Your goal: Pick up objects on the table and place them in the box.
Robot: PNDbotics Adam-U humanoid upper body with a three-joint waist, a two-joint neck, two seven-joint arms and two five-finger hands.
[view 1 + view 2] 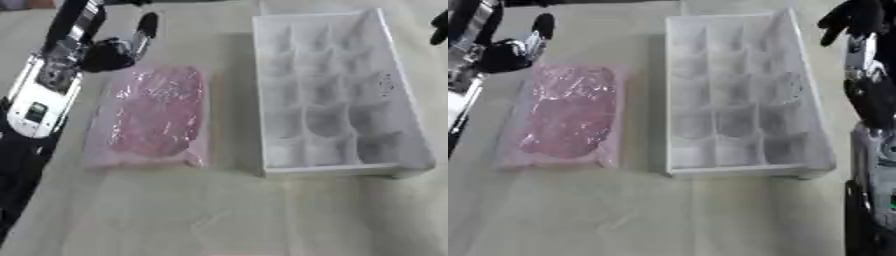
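We saw a pink bag lying flat on the pale table, at about nine o'clock from the middle of the scene. It was a clear, shiny packet with something reddish-pink inside, its long side running away from us. Just beside it, at three o'clock from the bag but apart from it, stood the white box, a translucent tray divided into a grid of compartments. We could see nothing in those compartments.

The left hand hung at eleven o'clock, just past the far end of the bag. One finger stood straight up toward twelve o'clock and the rest of the hand looked relaxed; it had hold of nothing. It did not touch the bag's far edge but hovered well above it. Its silver and black forearm ran down the left side of the left eye view toward seven o'clock.

Here the two views differed. In the left eye view we caught only a dark tip of the right hand at the two o'clock edge. The right eye view showed the right hand far better, beyond the box's far right corner, its dark fingers drooping loosely and holding nothing, with the arm running down the right edge toward five o'clock.
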